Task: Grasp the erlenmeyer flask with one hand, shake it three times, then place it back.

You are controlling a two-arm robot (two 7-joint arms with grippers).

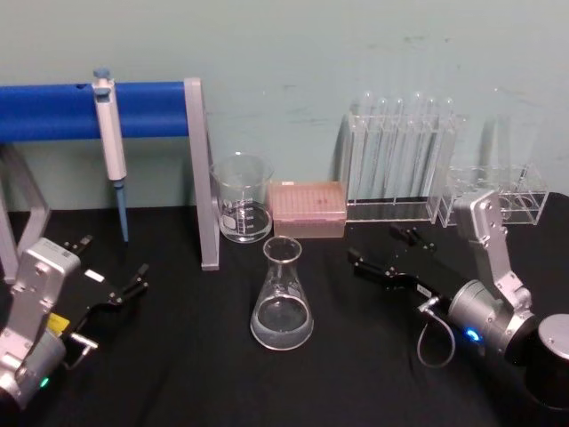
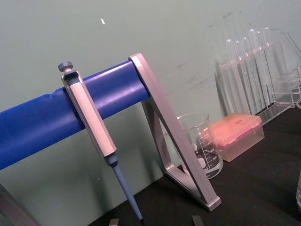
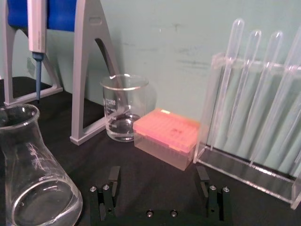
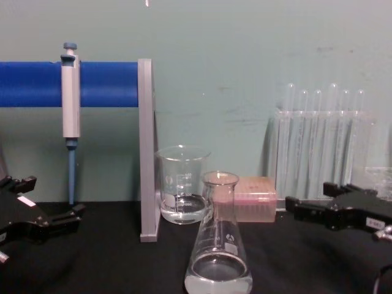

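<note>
The erlenmeyer flask [image 1: 282,298] [image 3: 33,179] stands upright on the black table at centre, clear glass with a little clear liquid in its wide base; I also see this flask from the chest [image 4: 218,245] and from the right wrist. My right gripper [image 1: 380,246] hovers low to the flask's right, open, pointing toward the back, a gap away from the glass. Its fingers [image 3: 114,175] hold nothing. My left gripper [image 1: 111,260] rests open at the table's left, well away from the flask, and the chest view shows this left gripper [image 4: 52,197] low over the table.
Behind the flask stand a glass beaker [image 1: 242,200] and a pink tip box [image 1: 308,209]. A clear test tube rack [image 1: 400,160] and a smaller rack [image 1: 498,191] line the back right. A pipette [image 1: 111,142] hangs from the blue bar of a grey stand [image 1: 200,169].
</note>
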